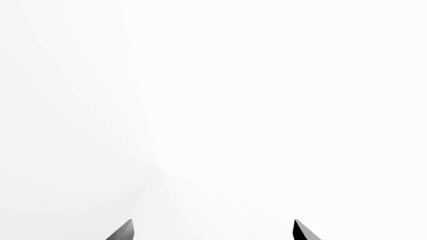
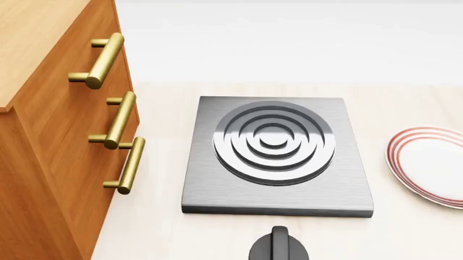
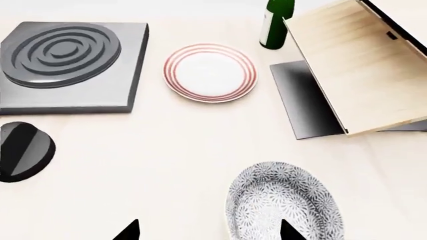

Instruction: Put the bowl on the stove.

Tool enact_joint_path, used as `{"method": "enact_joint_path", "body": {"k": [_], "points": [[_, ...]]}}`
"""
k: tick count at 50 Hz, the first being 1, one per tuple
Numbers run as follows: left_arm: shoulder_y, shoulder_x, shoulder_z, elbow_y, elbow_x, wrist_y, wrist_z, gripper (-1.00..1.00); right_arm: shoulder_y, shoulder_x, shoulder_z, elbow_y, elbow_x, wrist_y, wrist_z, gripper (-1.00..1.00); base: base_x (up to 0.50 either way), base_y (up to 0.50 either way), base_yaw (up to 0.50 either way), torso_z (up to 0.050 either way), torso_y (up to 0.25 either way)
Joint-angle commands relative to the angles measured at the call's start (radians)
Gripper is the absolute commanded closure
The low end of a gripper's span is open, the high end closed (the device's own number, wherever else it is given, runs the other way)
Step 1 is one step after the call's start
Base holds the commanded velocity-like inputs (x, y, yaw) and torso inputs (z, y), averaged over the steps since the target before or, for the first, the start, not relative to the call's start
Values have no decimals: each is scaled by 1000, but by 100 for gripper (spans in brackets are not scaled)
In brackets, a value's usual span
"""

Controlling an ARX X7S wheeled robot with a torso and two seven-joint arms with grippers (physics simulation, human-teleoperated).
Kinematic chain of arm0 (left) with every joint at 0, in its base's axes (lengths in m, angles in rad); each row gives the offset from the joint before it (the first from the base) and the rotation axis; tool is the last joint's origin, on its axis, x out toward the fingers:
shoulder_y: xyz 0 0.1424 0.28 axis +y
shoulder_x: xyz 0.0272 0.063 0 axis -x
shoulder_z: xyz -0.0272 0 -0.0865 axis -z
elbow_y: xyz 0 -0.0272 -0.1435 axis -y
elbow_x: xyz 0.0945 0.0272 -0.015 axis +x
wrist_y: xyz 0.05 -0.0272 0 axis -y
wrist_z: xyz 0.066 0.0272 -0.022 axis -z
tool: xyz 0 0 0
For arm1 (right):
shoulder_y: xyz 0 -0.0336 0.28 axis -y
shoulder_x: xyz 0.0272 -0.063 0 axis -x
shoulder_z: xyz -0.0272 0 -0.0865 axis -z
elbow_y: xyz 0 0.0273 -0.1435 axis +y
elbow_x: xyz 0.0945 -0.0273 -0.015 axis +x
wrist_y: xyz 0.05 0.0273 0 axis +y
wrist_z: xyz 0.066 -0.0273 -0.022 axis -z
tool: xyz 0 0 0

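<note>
**A:** Speckled grey-black on white, the small deep round bowl (image 3: 285, 206) sits at the lower middle-right of the right wrist view, resting on the pale counter (image 3: 167, 150). It does not show in the head view at all.

**B:** And the right end effector (image 3: 209, 231)?

**A:** Only its two dark tips show at the bottom edge, spread apart with nothing between them. One tip overlaps the bowl's near rim in the picture; I cannot tell whether it touches.

**B:** So a closing grip could catch the rim off-centre and tip the bowl, I'd judge.

**A:** Likely. The flat square dark grey stove slab (image 3: 73, 60) lies at the upper left, well apart from the bowl. On a carry that way, the round black knob (image 3: 23, 150) at the left edge and the white plate with red rim rings (image 3: 210, 72) sit near the route and could be clipped.

**B:** The left end effector (image 1: 212, 231)?

**A:** Tips apart, facing blank white; idle.
</note>
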Motion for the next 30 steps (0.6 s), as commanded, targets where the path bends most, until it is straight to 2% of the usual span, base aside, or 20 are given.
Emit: {"method": "enact_joint_path", "body": {"k": [1, 8, 16, 30], "points": [[3, 0, 4, -5, 11, 5, -2, -100, 8, 10, -100, 21, -59, -71, 50, -100, 0, 0, 0, 0, 0], [5, 0, 7, -8, 15, 10, -1, -100, 84, 24, -284, 69, -58, -135, 137, -100, 0, 0, 0, 0, 0], [6, -1, 10, -11, 19, 13, -1, -100, 176, 61, -429, 130, -24, -152, 208, -100, 0, 0, 0, 0, 0], [5, -5, 15, -12, 20, 17, -3, -100, 210, 43, -544, 195, -49, -200, 243, -100, 0, 0, 0, 0, 0]]}}
